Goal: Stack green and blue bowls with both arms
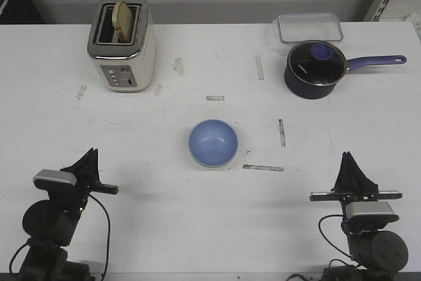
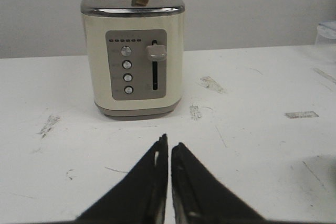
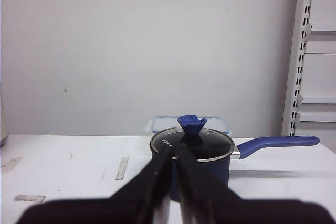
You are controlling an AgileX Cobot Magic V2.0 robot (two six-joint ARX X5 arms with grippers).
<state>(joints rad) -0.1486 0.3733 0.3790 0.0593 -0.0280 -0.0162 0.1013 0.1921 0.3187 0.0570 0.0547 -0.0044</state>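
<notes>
On the white bench [image 1: 197,228] a single periwinkle blue bowl [image 1: 213,143] sits upright near the middle, well apart from both arms; a thin pale rim shows along its lower left edge, which may be the green bowl nested beneath it, though the front view cannot settle that, and no separate green bowl is seen. The left hand [image 1: 90,157] is moving well above the bench at the near left corner, its two black fingers drawn together to a point with only a hairline slit between them in the left wrist view [image 2: 169,145], and it holds nothing. The right hand [image 1: 346,160] sits at the near right corner, fingers likewise pressed together and empty; in the right wrist view [image 3: 174,156] their tips overlap and partly hide the dark blue saucepan [image 3: 191,153]. Behind that pan a clear lidded container [image 1: 309,27] is mostly screened, only its upper edge visible from the wrist. The cream toaster [image 1: 122,43] stands at the far left with a slice of bread [image 1: 122,19] poking out; the left wrist view cuts off the slice's top. Neither wrist view shows the bowl.
</notes>
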